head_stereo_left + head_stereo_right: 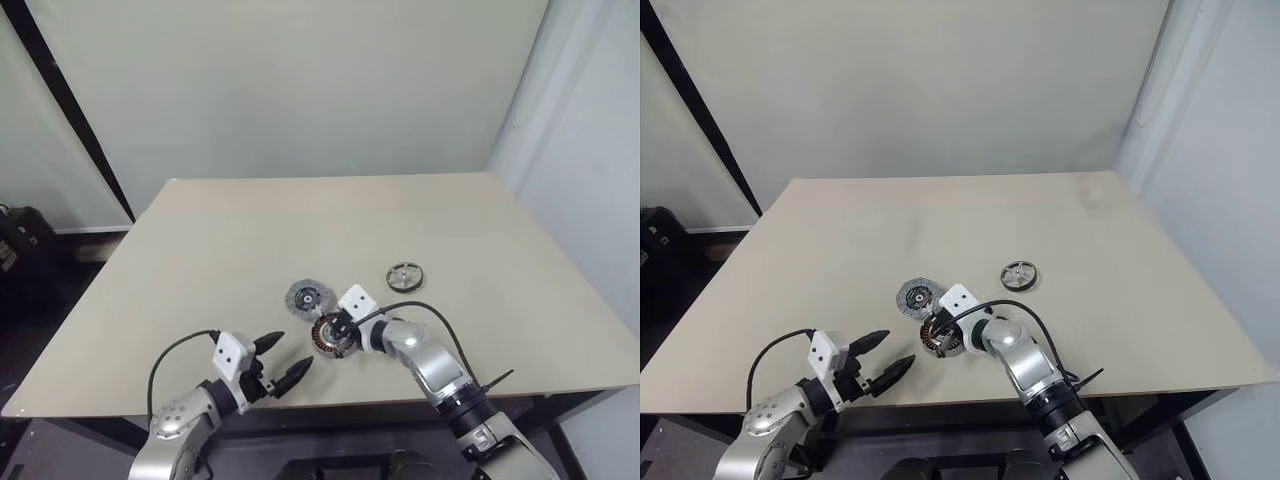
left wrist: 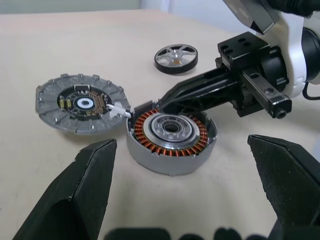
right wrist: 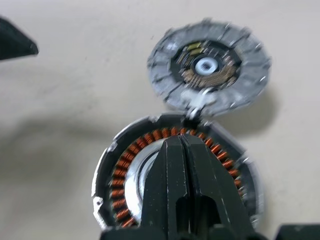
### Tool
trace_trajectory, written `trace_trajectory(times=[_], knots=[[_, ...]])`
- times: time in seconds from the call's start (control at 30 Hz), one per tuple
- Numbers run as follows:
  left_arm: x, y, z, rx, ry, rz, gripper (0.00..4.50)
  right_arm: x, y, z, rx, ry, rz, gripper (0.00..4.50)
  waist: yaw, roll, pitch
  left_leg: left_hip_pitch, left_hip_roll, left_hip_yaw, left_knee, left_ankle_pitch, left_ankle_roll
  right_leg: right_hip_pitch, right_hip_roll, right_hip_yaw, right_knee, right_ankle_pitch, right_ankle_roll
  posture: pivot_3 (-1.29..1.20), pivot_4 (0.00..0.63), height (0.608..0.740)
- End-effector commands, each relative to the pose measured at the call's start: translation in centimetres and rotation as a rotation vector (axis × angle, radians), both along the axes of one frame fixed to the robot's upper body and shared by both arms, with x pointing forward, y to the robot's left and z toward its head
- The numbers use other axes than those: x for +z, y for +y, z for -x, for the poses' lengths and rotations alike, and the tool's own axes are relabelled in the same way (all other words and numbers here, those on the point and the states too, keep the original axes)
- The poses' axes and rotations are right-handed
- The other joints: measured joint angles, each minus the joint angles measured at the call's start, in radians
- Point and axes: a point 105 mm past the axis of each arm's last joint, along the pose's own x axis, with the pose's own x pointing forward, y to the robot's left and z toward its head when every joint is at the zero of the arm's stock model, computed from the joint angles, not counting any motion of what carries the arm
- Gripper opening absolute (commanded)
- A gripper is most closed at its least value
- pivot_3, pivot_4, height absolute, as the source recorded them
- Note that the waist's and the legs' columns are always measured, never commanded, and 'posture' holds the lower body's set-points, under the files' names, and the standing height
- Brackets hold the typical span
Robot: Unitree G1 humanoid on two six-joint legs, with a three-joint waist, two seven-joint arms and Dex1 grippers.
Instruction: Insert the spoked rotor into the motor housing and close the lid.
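Observation:
The motor housing (image 1: 326, 336), with copper windings around a silvery centre, lies near the table's front edge. The lid (image 1: 309, 296), a grey disc with a dark centre, lies flat just behind it, joined to it by a small white connector (image 2: 116, 111). The spoked rotor (image 1: 404, 275) lies on the table to the right, apart from both. My right gripper (image 3: 180, 141) is shut, its tips over the housing's windings near the rim on the lid's side, with nothing seen between them. My left gripper (image 1: 292, 354) stands open a little to the left of the housing, pointing at it and touching nothing.
The beige table (image 1: 250, 230) stretches far behind the parts. Its front edge (image 1: 120, 408) runs close below my grippers. A black cable (image 1: 440, 318) loops off my right wrist. A pale wall stands behind the table.

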Motion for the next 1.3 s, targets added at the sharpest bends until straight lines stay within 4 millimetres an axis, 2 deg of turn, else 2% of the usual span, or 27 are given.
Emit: trace_trajectory(times=[0.03, 0.4, 0.57, 0.67, 1.03, 1.17, 1.3], knots=[[0.9, 0.3, -0.5, 0.016, -0.043, 0.006, 4.5, 2.2, 0.1, -0.5, 0.02, -0.055, -0.063, 0.62, 0.0, 0.0, 0.0, 0.0, 0.0, 0.0, 0.0, 0.0, 0.0, 0.0, 0.0, 0.0, 0.0, 0.0, 0.0, 0.0, 0.0, 0.74], [0.9, 0.9, -0.8, 0.04, -0.049, 0.0, 4.5, 2.7, -3.0, -1.1, -0.085, -0.041, -0.101, 4.47, 0.0, 0.0, 0.0, 0.0, 0.0, 0.0, 0.0, 0.0, 0.0, 0.0, 0.0, 0.0, 0.0, 0.0, 0.0, 0.0, 0.0, 0.74], [1.3, 0.8, -1.0, 0.033, -0.057, 0.008, 4.5, 3.0, -5.5, -2.0, -0.237, 0.001, -0.16, 4.47, 0.0, 0.0, 0.0, 0.0, 0.0, 0.0, 0.0, 0.0, 0.0, 0.0, 0.0, 0.0, 0.0, 0.0, 0.0, 0.0, 0.0, 0.74], [1.7, 0.8, -1.2, 0.033, -0.061, 0.026, 3.89, 2.9, -7.3, -2.5, -0.347, 0.04, -0.191, 4.5, 0.0, 0.0, 0.0, 0.0, 0.0, 0.0, 0.0, 0.0, 0.0, 0.0, 0.0, 0.0, 0.0, 0.0, 0.0, 0.0, 0.0, 0.74], [3.2, -0.1, -1.8, -0.012, -0.122, 0.033, 0.04, 3.7, -15.0, -5.1, -0.857, 0.135, -0.468, 4.5, 0.0, 0.0, 0.0, -0.001, 0.0, 0.001, 0.0, 0.0, 0.0, 0.0, 0.0, 0.0, 0.0, 0.0, 0.0, 0.0, 0.0, 0.74], [3.5, -0.3, -2.1, -0.02, -0.139, 0.03, 0.04, 3.1, -16.1, -6.2, -0.972, 0.245, -0.584, 4.5, -0.003, 0.001, 0.0, 0.0, 0.0, 0.001, 0.0, 0.0, 0.0, 0.0, 0.0, 0.001, 0.0, 0.0, 0.0, 0.0, 0.0, 0.74], [3.8, -0.2, -2.2, -0.023, -0.147, 0.025, 0.04, 2.5, -15.9, -7.1, -1.006, 0.339, -0.671, 4.5, -0.006, 0.001, 0.0, 0.0, 0.0, 0.001, -0.001, 0.0, 0.001, 0.0, 0.001, 0.001, 0.0, 0.0, 0.0, 0.0, 0.0, 0.74]])
